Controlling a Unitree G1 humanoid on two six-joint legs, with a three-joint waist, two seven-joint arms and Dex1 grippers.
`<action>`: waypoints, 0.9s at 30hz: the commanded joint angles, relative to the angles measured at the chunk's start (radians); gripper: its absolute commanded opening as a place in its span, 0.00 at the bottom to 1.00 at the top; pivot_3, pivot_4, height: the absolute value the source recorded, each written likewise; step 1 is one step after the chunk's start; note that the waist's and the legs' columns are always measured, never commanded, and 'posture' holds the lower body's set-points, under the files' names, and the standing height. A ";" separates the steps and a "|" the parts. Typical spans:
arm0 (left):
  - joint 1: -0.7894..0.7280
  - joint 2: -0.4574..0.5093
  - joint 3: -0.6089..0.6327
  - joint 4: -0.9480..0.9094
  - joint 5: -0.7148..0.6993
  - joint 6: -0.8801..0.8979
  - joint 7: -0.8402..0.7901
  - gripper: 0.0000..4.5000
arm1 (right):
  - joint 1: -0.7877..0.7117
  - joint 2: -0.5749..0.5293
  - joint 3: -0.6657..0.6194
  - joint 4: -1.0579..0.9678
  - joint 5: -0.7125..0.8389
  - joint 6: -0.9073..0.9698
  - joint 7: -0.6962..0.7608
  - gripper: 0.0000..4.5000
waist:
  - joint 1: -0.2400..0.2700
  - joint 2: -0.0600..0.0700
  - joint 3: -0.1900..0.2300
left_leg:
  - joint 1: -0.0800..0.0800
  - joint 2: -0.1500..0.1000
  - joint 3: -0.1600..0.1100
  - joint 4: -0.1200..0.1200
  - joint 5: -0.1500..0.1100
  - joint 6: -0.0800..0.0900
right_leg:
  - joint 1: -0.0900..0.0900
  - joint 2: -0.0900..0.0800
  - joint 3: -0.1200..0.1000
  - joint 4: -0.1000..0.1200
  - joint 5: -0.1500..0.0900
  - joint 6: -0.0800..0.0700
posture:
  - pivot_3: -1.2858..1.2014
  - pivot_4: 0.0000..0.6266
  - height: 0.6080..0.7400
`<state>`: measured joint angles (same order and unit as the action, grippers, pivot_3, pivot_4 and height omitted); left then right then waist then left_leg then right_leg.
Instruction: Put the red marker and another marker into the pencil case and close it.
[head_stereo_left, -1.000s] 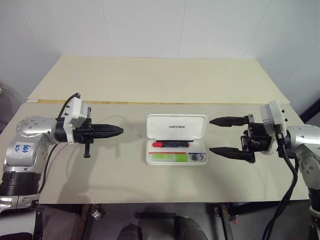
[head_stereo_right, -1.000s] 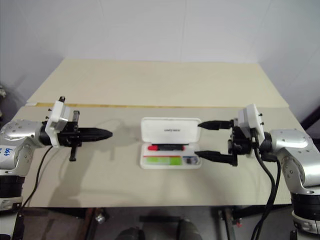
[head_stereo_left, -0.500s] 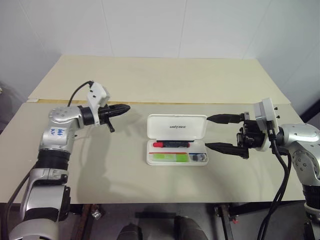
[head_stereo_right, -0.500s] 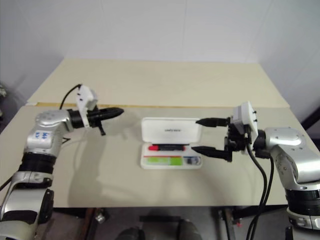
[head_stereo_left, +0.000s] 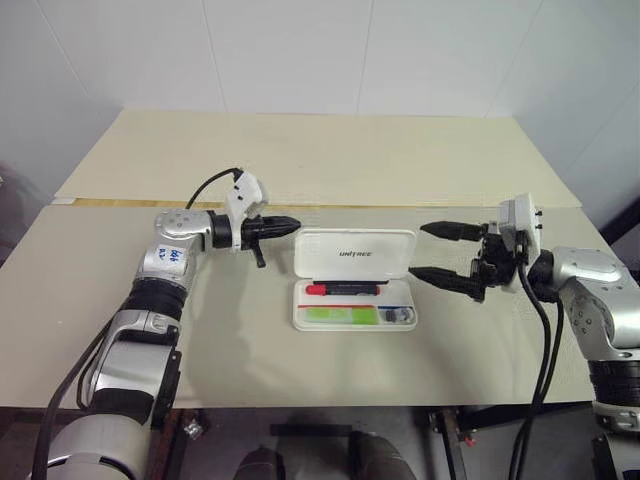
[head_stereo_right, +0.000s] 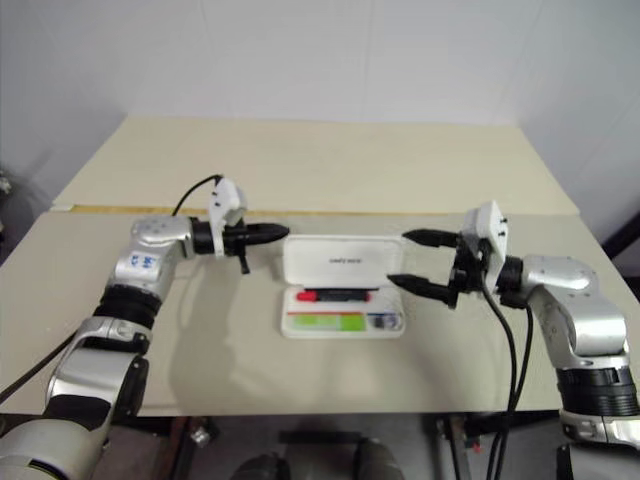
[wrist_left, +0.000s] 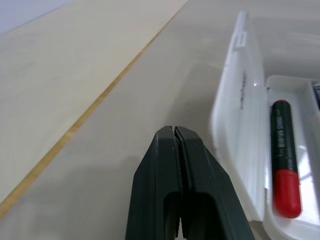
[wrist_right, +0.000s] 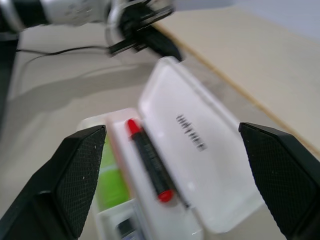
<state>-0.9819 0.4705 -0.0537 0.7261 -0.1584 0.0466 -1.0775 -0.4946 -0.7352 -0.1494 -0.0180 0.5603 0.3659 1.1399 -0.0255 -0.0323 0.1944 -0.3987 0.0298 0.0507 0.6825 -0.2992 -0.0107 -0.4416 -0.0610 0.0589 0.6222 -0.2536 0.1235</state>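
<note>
Pencil case (head_stereo_left: 354, 278) lies open at table (head_stereo_left: 300, 160) centre, lid raised on far side, "UNITREE" lettering facing viewer. Red marker (head_stereo_left: 342, 288) lies in tray along hinge. Light-green marker (head_stereo_left: 340, 314) lies in near part of tray, small grey cylinder (head_stereo_left: 397, 315) at its right. Left pincer (head_stereo_left: 292, 224) fingers together, tip just beside lid's far-left corner. Right pincer (head_stereo_left: 427, 251) fingers wide apart, empty, just right of lid.

bare table (head_stereo_left: 300, 160) behind raised lid (head_stereo_left: 355, 253), pincers flanking
</note>
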 joint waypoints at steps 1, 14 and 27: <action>-0.003 0.000 0.010 -0.032 -0.009 -0.012 -0.020 0.01 | 0.029 -0.003 -0.066 -0.049 0.028 -0.020 -0.020 1.00 | 0.001 0.000 0.000 | 0.000 0.000 0.000 0.000 0.000 0.000 | 0.000 0.000 0.000 0.000 0.000 0.000 | 0.52 0.24 1.00; 0.061 -0.043 -0.021 -0.168 -0.071 -0.049 -0.220 0.01 | 0.066 -0.019 -0.100 -0.083 0.047 -0.006 -0.048 1.00 | 0.001 0.000 0.000 | -0.001 0.000 0.000 0.000 0.000 0.000 | 0.000 0.000 0.000 -0.001 0.001 0.001 | 0.52 0.24 1.00; 0.193 -0.054 -0.233 -0.359 0.055 -0.028 -0.268 0.01 | 0.096 -0.036 -0.129 -0.128 0.071 0.027 -0.072 1.00 | 0.001 0.000 0.000 | -0.001 0.000 -0.001 0.000 0.000 0.000 | 0.000 0.000 0.001 -0.001 0.001 0.001 | 0.52 0.24 1.00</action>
<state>-0.7976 0.4154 -0.2671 0.4007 -0.1272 0.0131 -1.3616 -0.3992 -0.7636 -0.2460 -0.0992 0.6069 0.3941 1.0791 -0.0243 -0.0322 0.1943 -0.3998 0.0293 0.0497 0.6829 -0.2991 -0.0106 -0.4413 -0.0609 0.0600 0.6210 -0.2527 0.1246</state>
